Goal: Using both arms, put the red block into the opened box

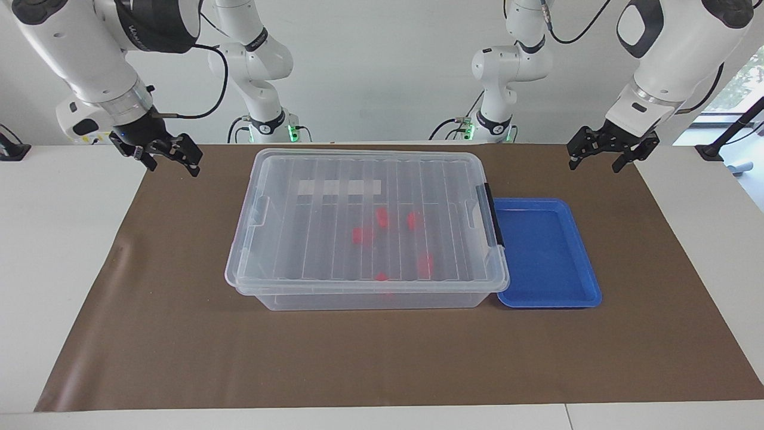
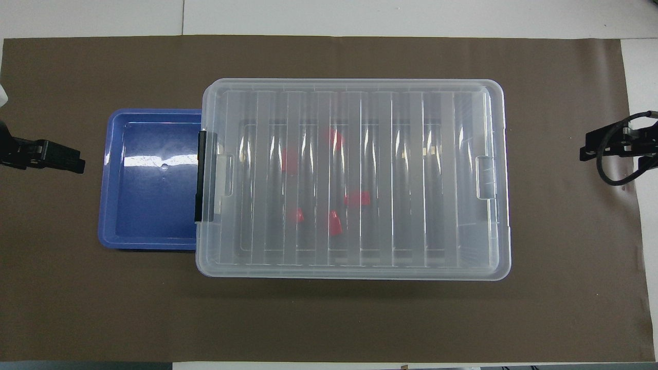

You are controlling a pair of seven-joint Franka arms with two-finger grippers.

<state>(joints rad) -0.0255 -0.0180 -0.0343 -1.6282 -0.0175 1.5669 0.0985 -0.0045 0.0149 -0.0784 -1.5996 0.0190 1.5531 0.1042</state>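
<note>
Table (image 1: 36,251): you have a brown mat (image 1: 382,352) spread over most of it, everything else sitting on that.

Box (image 1: 367,224): clear bin at the middle of the mat, between your two grippers and well apart from both. Its ribbed lid (image 2: 354,174) lies flat across the top, with the black latch (image 1: 494,215) on the end toward the left arm. White label strip (image 1: 339,187) shows through the lid on the part nearer the robots.

Tray (image 1: 546,254): shallow blue one, touching the latch end of the box, on the left gripper's side of it.

Left gripper (image 1: 603,156): you will see it hanging over the mat's edge at the left arm's end, jaws spread wide, holding nothing. The tray lies near it, the box past the tray.

Right gripper (image 1: 170,158): up over the mat's edge at the right arm's end, jaws wide apart, nothing between them. The box's unlatched end is the nearest thing to it.

Red blocks (image 2: 335,223): about five, all inside the box under the lid, clustered around its middle. None is in either set of jaws or on the tray.
</note>
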